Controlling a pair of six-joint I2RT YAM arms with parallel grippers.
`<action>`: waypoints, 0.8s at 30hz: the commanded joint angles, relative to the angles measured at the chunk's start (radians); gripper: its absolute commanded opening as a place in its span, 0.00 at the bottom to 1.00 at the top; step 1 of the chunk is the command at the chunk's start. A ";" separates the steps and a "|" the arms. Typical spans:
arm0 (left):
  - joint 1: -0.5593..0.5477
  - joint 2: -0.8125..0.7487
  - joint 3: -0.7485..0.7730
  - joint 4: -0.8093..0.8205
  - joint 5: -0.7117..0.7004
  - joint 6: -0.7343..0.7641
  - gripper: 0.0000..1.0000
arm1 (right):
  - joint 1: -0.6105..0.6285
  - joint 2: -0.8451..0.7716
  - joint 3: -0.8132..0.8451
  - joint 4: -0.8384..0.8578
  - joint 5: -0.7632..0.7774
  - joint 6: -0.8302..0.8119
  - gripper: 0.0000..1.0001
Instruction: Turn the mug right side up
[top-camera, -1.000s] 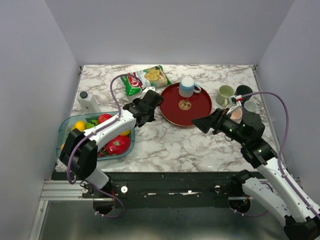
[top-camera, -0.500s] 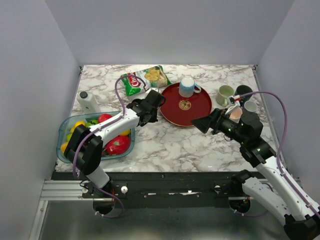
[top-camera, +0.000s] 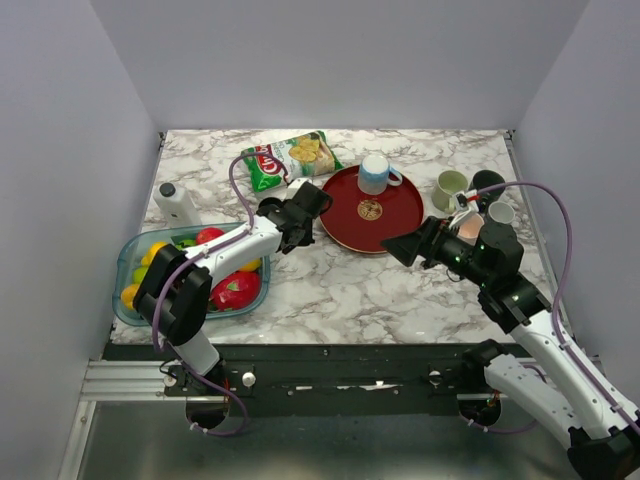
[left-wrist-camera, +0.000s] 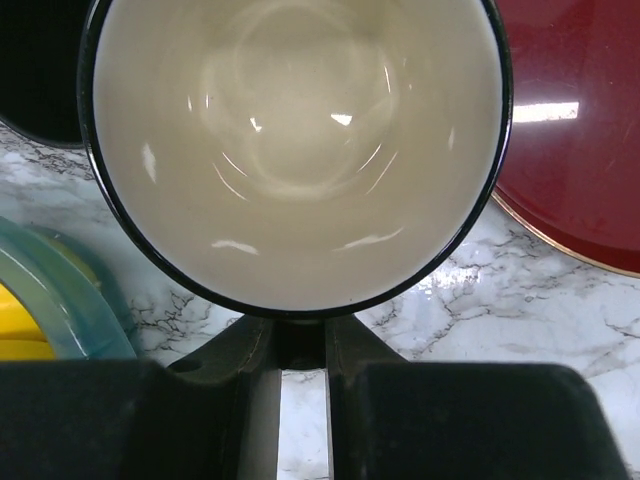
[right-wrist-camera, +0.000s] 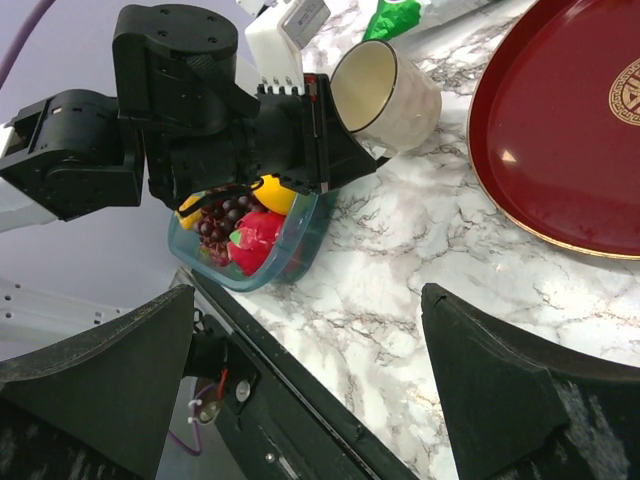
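Your left gripper (left-wrist-camera: 300, 345) has its jaws nearly together, pinched on a dark part at the edge of the mug (left-wrist-camera: 300, 150). The mug sits just ahead of those jaws, tilted, its cream inside facing the wrist camera. The red plate (right-wrist-camera: 560, 130) lies just beside it. Your right gripper (right-wrist-camera: 308, 300) is spread wide and holds nothing, with only marble table (right-wrist-camera: 400, 270) between its fingers.

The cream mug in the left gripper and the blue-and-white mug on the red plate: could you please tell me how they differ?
The cream mug is clamped at its handle by the left gripper and tilted on its side; the blue-and-white mug stands free on the red plate. The cream mug has a dark rim; the blue-and-white mug is white above, blue below. Both are light-coloured mugs.
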 joint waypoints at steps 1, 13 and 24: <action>0.009 -0.016 0.000 0.038 -0.082 -0.035 0.00 | 0.004 0.012 -0.010 -0.020 0.013 -0.014 1.00; 0.013 0.099 0.029 0.118 0.011 -0.012 0.00 | 0.004 0.046 -0.002 -0.022 0.021 -0.034 1.00; 0.015 0.159 0.052 0.090 -0.007 -0.027 0.29 | 0.004 0.273 0.203 -0.146 0.186 -0.398 1.00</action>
